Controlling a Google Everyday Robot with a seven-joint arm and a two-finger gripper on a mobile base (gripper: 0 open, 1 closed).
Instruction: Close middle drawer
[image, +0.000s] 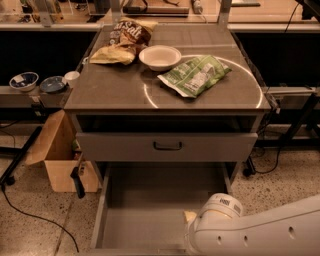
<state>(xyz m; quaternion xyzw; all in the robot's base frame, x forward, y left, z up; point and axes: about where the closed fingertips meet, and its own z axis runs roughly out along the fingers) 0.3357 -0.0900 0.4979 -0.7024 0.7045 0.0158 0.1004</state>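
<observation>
The middle drawer (150, 210) is a wide grey box with a flat floor, pulled far out of the cabinet toward me at the bottom of the view. Above it, a grey drawer front panel (125, 147) with a black bar handle (167, 146) stands slightly out from the cabinet. My white arm (240, 232) comes in from the lower right over the open drawer's front right corner. The gripper is at the bottom edge, hidden under the arm. A small yellowish part sticks out from the arm.
On the cabinet top (100, 95) lie a brown chip bag (127, 35), a white bowl (160, 56) and a green bag (195, 75). A cardboard box (60, 155) stands left of the cabinet. Bowls (24, 80) sit on a left ledge. A cable (35, 217) runs across the floor.
</observation>
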